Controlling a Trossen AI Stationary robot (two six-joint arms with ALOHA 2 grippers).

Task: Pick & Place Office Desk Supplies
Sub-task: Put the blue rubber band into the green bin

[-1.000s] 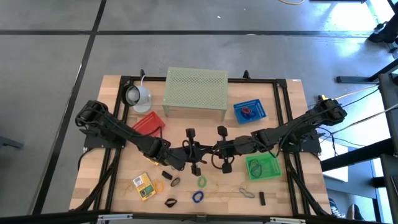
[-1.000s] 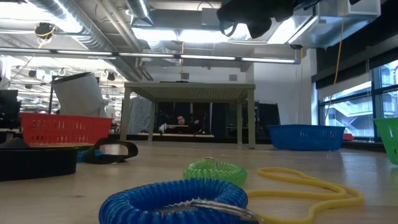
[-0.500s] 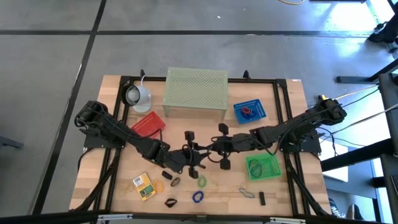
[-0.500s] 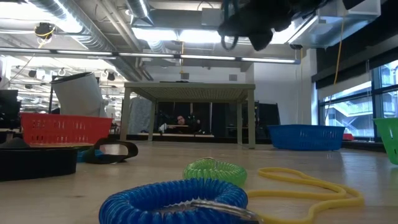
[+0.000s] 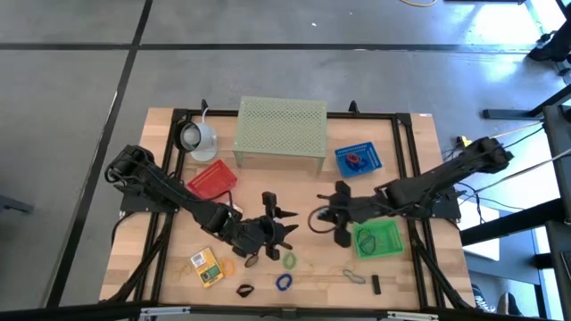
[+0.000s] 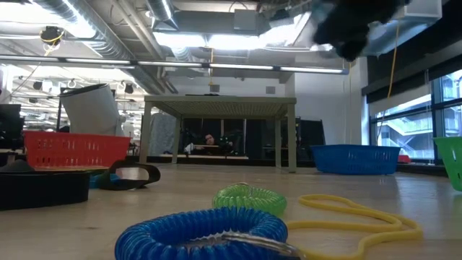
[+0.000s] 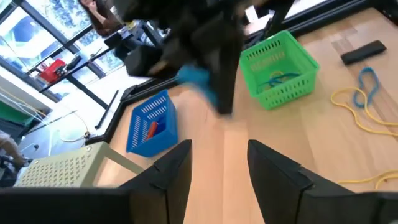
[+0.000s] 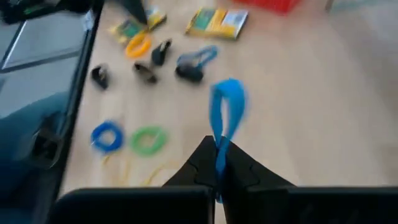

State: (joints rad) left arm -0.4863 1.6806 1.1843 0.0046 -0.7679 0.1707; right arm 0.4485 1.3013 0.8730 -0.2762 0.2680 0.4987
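Blue loop [image 8: 224, 118] hangs pinched in my right pincer [image 8: 216, 163], jaws closed on it, above the desk [image 5: 165, 259] just beside the green basket [image 5: 378, 239]. My left pincer [image 7: 219, 163] hovers agape and empty near the green coil [image 5: 290, 260]

The light wooden tabletop [image 5: 169, 267] carries a pale green perforated stand [image 5: 280, 132] at the far side, with a red basket [image 5: 212, 179], a blue basket [image 5: 359, 160] and a green basket [image 5: 376, 239]. Near the front edge lie a yellow packet [image 5: 205, 266], a green loop [image 5: 290, 260], a blue loop [image 5: 284, 282] and a black clip [image 5: 376, 284].
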